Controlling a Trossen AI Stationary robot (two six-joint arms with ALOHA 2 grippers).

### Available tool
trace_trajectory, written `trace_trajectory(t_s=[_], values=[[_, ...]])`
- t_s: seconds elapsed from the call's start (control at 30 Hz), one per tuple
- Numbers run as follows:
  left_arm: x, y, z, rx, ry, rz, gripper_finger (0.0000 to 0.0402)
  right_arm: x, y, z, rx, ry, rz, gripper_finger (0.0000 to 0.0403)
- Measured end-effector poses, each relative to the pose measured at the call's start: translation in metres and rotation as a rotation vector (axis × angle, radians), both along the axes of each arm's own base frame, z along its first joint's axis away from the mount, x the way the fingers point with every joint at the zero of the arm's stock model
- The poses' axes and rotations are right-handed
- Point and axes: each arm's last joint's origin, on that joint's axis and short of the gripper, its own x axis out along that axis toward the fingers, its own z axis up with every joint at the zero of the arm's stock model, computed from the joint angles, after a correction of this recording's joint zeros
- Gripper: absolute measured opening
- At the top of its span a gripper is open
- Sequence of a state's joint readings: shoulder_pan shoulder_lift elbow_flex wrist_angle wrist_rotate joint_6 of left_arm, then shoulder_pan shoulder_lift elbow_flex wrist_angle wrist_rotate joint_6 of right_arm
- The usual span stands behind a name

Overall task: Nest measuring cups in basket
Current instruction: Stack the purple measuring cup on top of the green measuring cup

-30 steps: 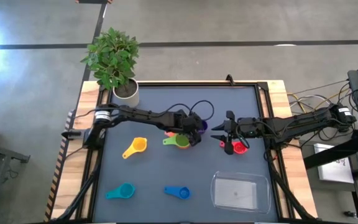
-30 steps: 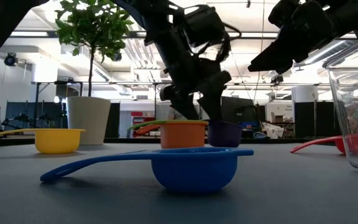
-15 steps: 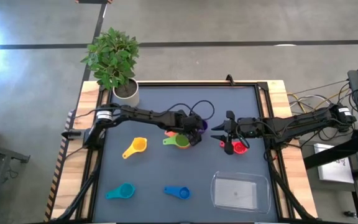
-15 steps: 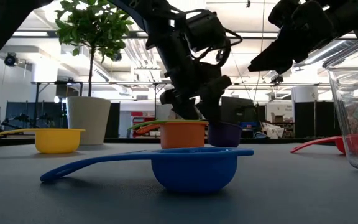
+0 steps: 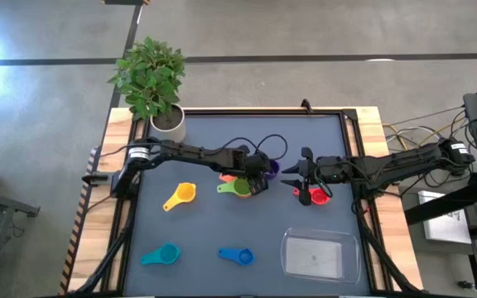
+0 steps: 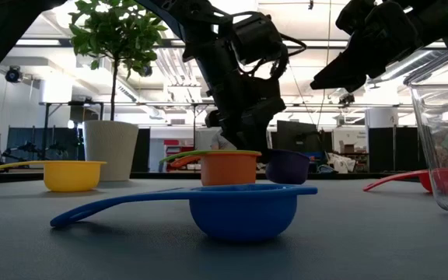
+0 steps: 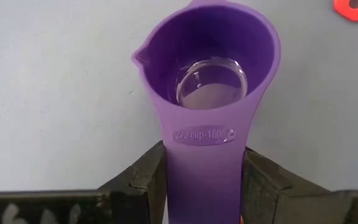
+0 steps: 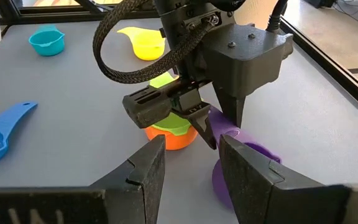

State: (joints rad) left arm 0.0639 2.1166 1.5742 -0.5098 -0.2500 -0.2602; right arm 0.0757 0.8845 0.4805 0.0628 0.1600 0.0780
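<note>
Counting from the left, I find seven measuring cups, one basket, one plant pot and two arms on the grey table (image 5: 321, 132). At the far left corner stands the white plant pot (image 5: 169, 123). The yellow cup (image 5: 185, 194) sits alone, handle pointing toward the near left. Nearer the front edge lie the teal cup (image 5: 165, 254) and then the blue cup (image 5: 240, 257), well apart from each other.

Toward the middle, the green cup (image 8: 169, 124) sits nested inside the orange cup (image 8: 166, 138), so from above only a sliver of orange shows. Just beside that pair, the left gripper (image 7: 205, 168) is clamped on the flat handle of the purple cup (image 7: 207, 68), a finger pressed to each side. From above the gripper covers most of this cup, and from table height I cannot tell whether its base touches the table. The lettering on the handle is only partly readable.

Right of it, the right gripper (image 8: 191, 142) hangs above the table, fingers apart with nothing between them. The red cup (image 5: 316, 197) lies on the table just beside it; at table height it is half hidden behind the basket's clear wall. The basket (image 5: 293, 263) sits at the near right, no cup inside, its far side cut off in the low view.
</note>
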Motion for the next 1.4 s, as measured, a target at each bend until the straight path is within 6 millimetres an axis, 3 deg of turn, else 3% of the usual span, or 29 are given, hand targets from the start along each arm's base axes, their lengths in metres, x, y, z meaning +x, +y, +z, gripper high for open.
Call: trace_trajectory(t_s=[0.37,0.73,0.93,1.0,1.1,1.23,1.4], values=[[0.001,0.0,0.005,0.04,-0.005,-0.062,0.0124,0.0,0.0,0.0,-0.003,0.002,0.001,0.0139],[-0.011,-0.007,0.045,0.088,-0.047,-0.125,0.0121,0.0,0.0,0.0,-0.001,0.002,0.0,0.0139],[-0.047,-0.01,0.055,0.094,0.049,-0.094,0.0115,0.0,0.0,0.0,-0.001,0.002,0.0,0.0139],[-0.062,-0.014,0.058,0.096,0.024,-0.097,0.0066,0.0,0.0,0.0,-0.001,0.001,0.0,0.0139],[-0.085,-0.027,0.061,0.107,-0.042,-0.143,0.0037,0.0,0.0,0.0,-0.002,0.002,0.001,0.0139],[-0.112,-0.036,0.054,0.111,-0.098,-0.172,0.0003,0.0,0.0,0.0,-0.008,-0.001,0.003,0.0139],[-0.13,-0.043,0.044,0.103,-0.148,-0.168,0.0001,0.0,-0.001,0.001,-0.018,-0.007,-0.017,0.0139]])
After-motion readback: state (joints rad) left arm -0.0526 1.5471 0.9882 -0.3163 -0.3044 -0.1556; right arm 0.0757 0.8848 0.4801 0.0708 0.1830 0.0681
